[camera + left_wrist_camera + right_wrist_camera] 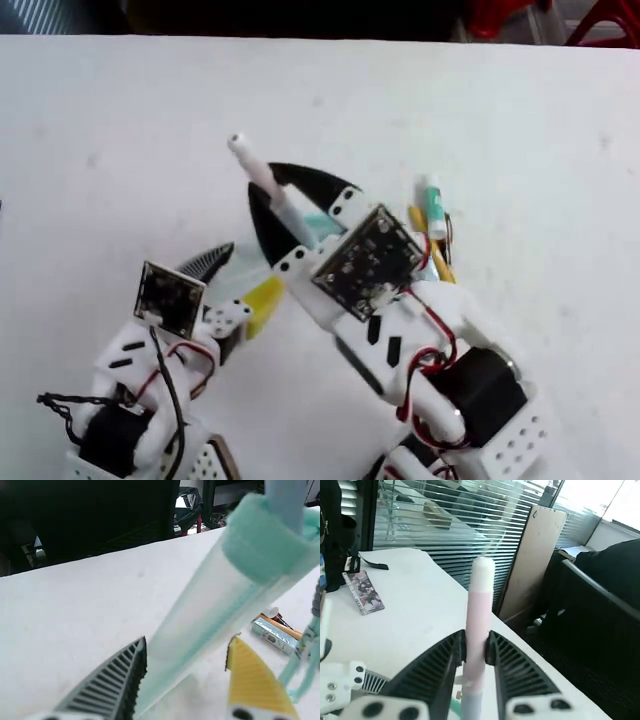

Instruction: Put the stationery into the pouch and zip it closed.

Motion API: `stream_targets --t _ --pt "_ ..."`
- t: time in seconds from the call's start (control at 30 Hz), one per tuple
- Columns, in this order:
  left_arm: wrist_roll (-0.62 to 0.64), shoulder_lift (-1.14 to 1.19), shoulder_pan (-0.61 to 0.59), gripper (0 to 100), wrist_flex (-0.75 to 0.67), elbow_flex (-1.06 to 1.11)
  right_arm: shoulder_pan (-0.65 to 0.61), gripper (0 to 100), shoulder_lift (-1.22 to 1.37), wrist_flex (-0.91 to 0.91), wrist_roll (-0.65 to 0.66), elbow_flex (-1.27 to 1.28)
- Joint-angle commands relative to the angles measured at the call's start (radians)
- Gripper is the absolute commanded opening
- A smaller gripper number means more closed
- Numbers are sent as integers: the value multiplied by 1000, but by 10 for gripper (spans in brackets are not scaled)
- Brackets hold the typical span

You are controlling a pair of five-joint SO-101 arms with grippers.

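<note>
Looking down from the high view, your right gripper [272,185] sits mid-table [120,130], its two black jaws closed on a white pen [255,165] that points away from the arms. Just under its wrist you can see a strip of the teal pouch [318,224]. Your left gripper [255,263], with one black jaw and one yellow, is near the pouch's other end. Beyond the right arm, a teal-and-white tube [433,197] and a yellow pencil [428,245] lie together on the table, outside the pouch.

In the left wrist view, the left gripper [189,640] has the pouch [235,585] between its open jaws. The jaws stand apart with a gap between the pouch and the yellow one. The pen's lower end [286,497] enters the pouch's teal band. The tube [272,632] lies on the table past the yellow jaw.

In the right wrist view, the right gripper [476,637] clamps the pen [481,595] upright, its white cap above the jaws. A printed card [364,591] lies well off on the table.
</note>
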Motion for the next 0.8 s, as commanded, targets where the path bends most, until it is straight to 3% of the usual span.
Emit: stream_targets --t 0.0,0.13,0.33,0.43,0.6,0.77 --pt "9 1 -1 268 6 -2 -38 17 -8 -71 -9 44" --pt "3 1 15 268 6 -5 -41 17 22 -194 -9 83" --pt "2 1 45 268 8 -5 -42 17 255 -197 -11 -37" --pt "0 1 45 268 8 -8 -41 17 355 -127 -32 -141" --pt "0 1 76 268 -6 -15 -44 17 449 12 -190 -316" --pt "3 1 91 268 -9 -18 -41 17 458 133 -207 -391"
